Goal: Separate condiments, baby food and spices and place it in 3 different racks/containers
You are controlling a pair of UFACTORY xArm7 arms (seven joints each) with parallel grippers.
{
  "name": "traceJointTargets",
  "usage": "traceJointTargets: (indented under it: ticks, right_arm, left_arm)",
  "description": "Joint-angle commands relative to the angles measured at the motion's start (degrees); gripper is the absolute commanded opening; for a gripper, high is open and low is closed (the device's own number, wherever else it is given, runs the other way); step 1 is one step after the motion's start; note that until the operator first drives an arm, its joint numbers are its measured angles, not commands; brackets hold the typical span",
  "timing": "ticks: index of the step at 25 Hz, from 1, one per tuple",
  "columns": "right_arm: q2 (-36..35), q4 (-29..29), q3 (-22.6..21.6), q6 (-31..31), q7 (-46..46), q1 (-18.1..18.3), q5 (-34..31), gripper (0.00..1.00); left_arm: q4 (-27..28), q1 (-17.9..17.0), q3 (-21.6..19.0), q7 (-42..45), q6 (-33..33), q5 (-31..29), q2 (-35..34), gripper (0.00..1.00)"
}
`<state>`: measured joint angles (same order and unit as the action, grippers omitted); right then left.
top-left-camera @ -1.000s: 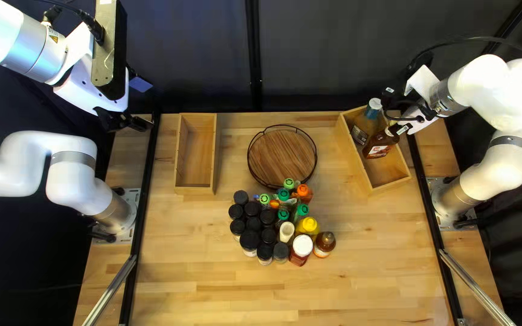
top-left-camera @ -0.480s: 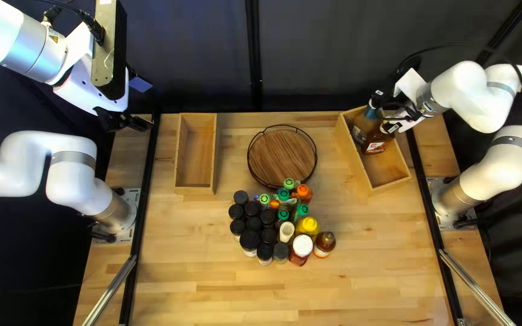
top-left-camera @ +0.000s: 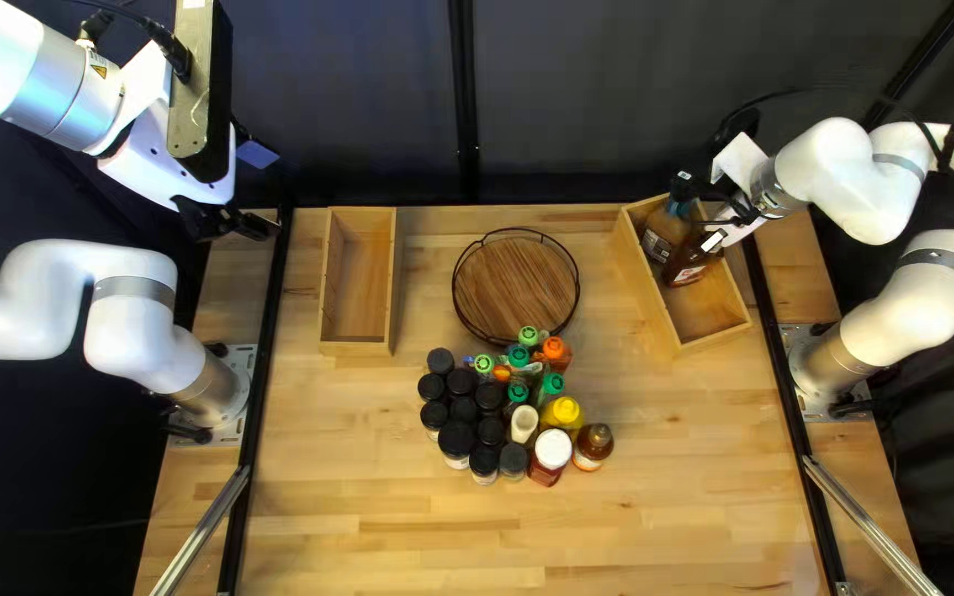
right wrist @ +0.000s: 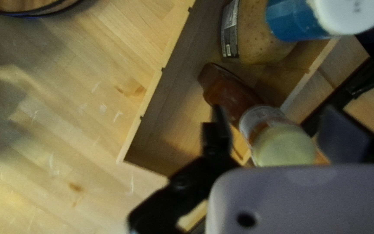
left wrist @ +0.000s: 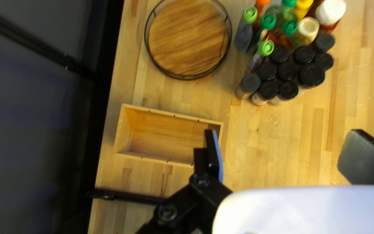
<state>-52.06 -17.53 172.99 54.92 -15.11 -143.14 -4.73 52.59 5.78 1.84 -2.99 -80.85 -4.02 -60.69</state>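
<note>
My left gripper (top-left-camera: 251, 226) hangs beyond the left box's outer side; in the left wrist view the left gripper (left wrist: 282, 158) stands open and empty. At the right box, my right gripper (top-left-camera: 696, 214) is over the bottles; the right wrist view has the right gripper (right wrist: 278, 130) open, fingers either side of a brown sauce bottle (right wrist: 230, 93) with a cream cap. That bottle leans, its cap near the box's rim. A blue-and-white-topped bottle (right wrist: 258, 30) stands beside it. Several black-capped jars (top-left-camera: 460, 408) cluster mid-table with green-, orange-, yellow- (top-left-camera: 564, 412) and white-capped bottles (top-left-camera: 552, 448).
An empty wooden box (top-left-camera: 358, 281) lies left of a round wire-rimmed wooden tray (top-left-camera: 516, 287). The right wooden box (top-left-camera: 709, 320) holds the two bottles. Black rails (top-left-camera: 267, 353) run along both table sides.
My right gripper has moved left over the right box, and its arm has shifted with it. The brown bottle's tilt has changed slightly. The left arm stays where it was.
</note>
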Motion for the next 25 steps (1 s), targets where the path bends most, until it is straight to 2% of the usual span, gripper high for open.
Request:
traceJointTargets:
  ticks: [1,8,16,20,25]
  right_arm:
    - [-1.79,-2.66,-1.17,3.69,-0.34,-1.58,0.90,1.00]
    - [-0.34,-9.03,-4.51,7.63,-1.78,-4.75,3.26,1.00]
    - [11.78,-21.19,-10.29,7.37,-2.66,-10.56,8.81,1.00]
    - [16.30,-25.28,-10.51,6.97,0.22,-13.84,12.16,1.00]
    - [20.82,-27.56,-7.89,6.28,9.03,-19.56,19.74,1.00]
  left_arm:
    - [0.00,0.00,0.00,0.00,0.00,0.00,0.00,1.00]
    - [0.00,0.00,0.00,0.00,0.00,0.00,0.00,1.00]
    - [0.00,0.00,0.00,0.00,0.00,0.00,0.00,1.00]
    - [0.00,0.00,0.00,0.00,0.00,0.00,0.00,1.00]
    - [0.00,0.00,0.00,0.00,0.00,0.00,0.00,1.00]
